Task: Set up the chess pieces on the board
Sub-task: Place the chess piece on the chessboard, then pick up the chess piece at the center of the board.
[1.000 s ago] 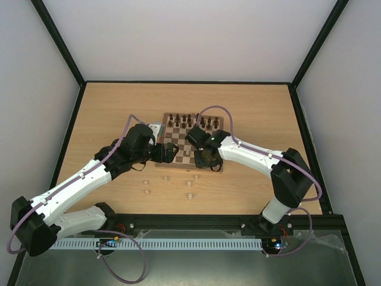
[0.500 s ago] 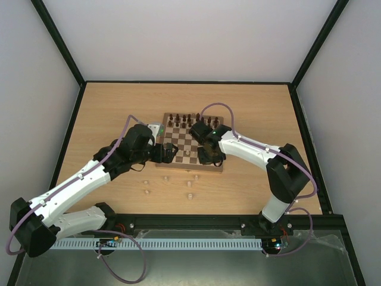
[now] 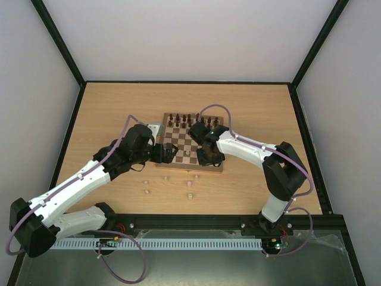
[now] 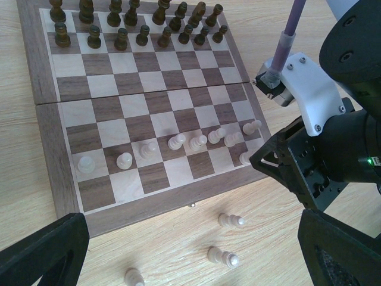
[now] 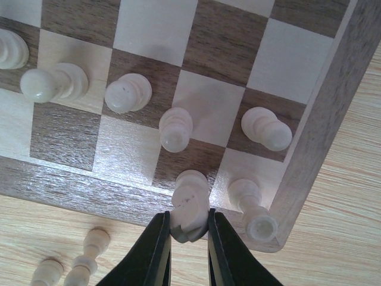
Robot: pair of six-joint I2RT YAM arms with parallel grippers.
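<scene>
One pale piece point(image 5: 189, 205) is being gripped by the right fingers point(image 5: 156, 250), left fingers point(image 4: 44, 253) open, pawns point(image 4: 149, 149) nearly set, several pieces point(image 4: 230, 220) unplaced on the desk point(image 4: 178, 262).

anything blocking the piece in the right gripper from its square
Nothing visible. The right gripper holds a pale piece over the board's near row; that square looks free, though the corner piece stands close beside it.

The right arm point(image 4: 309, 95) hides the near right corner of the board point(image 4: 50, 149).
</scene>
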